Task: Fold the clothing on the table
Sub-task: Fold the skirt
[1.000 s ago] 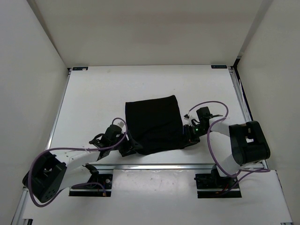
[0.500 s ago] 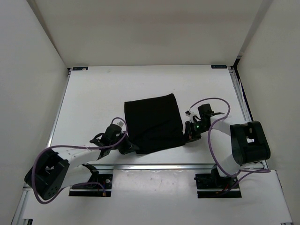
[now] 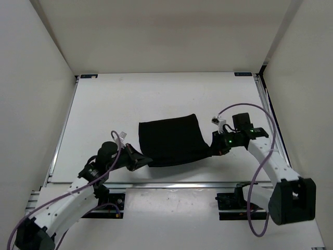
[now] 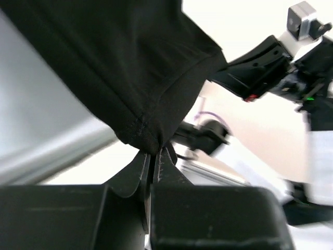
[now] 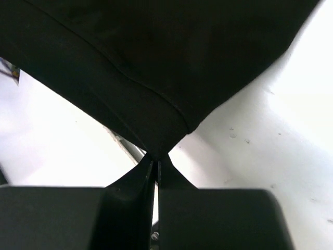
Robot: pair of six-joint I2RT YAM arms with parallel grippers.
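While two corners of the clothing [image 3: 174, 140] were pinched in the left claw [image 4: 154, 154] and right claw [image 5: 156, 160], both closed, little hem was held. One could be lost through uneven pulling.

Top view: bright, even, diffuse light from overhead, no glare. The table [image 3: 156, 99] reads clean white; shadows are faint and soft-edged. The clothing [image 3: 171, 140] is crushed to flat black with almost no fold detail. Focus is sharp edge to edge.

Left wrist view: hem stitching at centre is sharp. The background is smeared, and the right arm [image 4: 317, 156] is blurred. The upper right is blown out to white.

Right wrist view: harsh contrast. The table is overexposed, with a few specks resolved at right. The fabric is near featureless, with one seam faintly lit.
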